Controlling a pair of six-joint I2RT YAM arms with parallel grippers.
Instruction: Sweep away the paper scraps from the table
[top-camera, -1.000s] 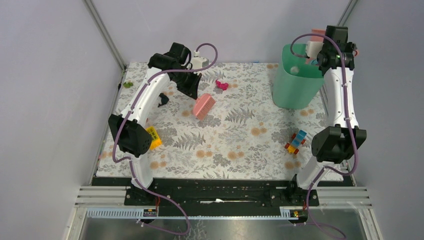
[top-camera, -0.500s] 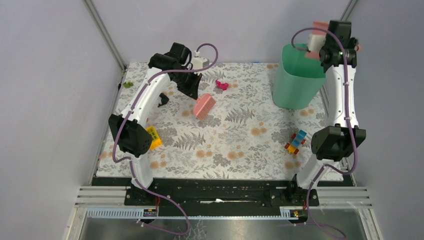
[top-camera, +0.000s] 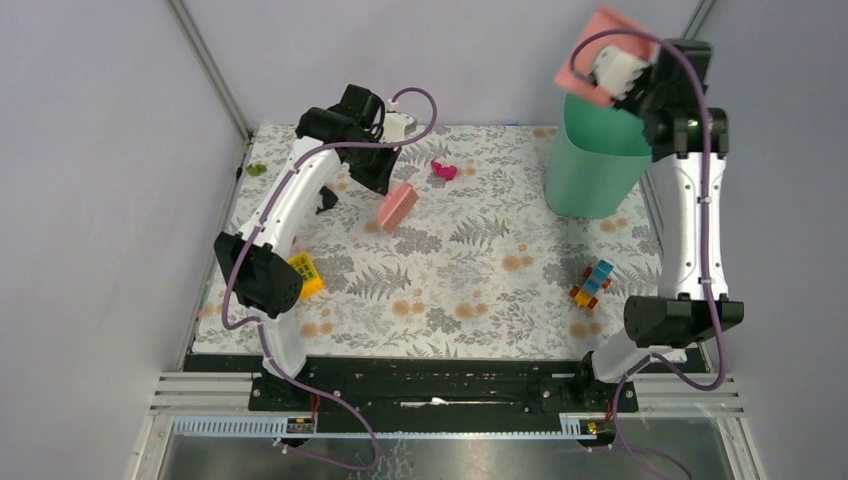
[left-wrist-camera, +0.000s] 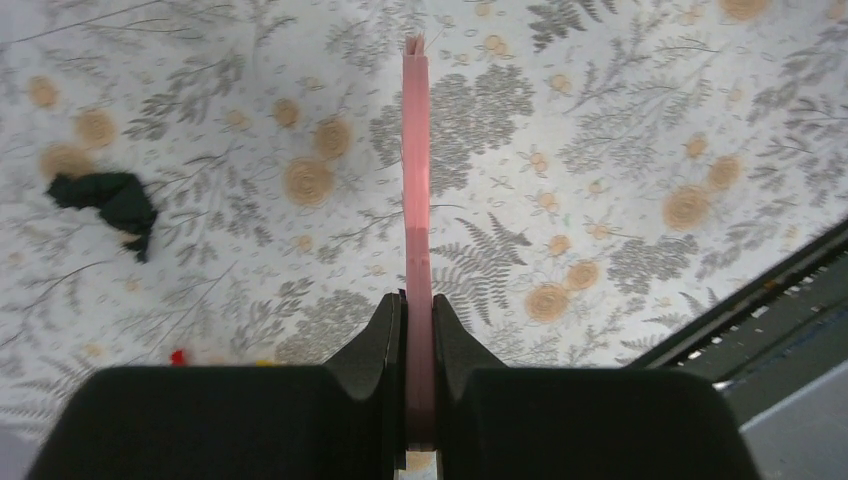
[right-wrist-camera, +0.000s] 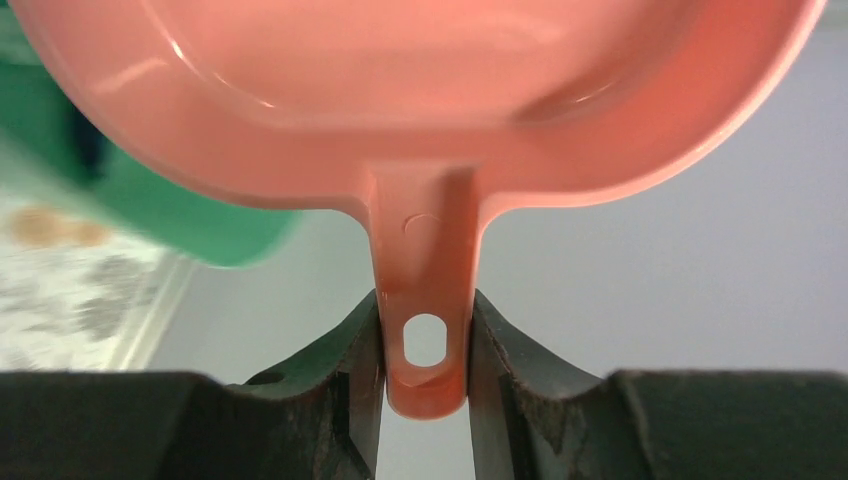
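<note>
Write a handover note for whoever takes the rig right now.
Left gripper: shut on the brush, held over the table.
Right gripper: shut on the dustpan handle, pan tilted above the green bin.
On the table: magenta scrap, dark scrap.
Done: cannot tell what the bin holds.
Left: sweep both scraps up and bin them.

From above, the left arm's black elbow covers part of the yellow studded toy brick. A tiny green thing at the leaf-patterned table's left edge is too small to name. In the right wrist view the pink plastic dustpan runs off the top edge, and the green plastic bin behind it is just blur.
</note>
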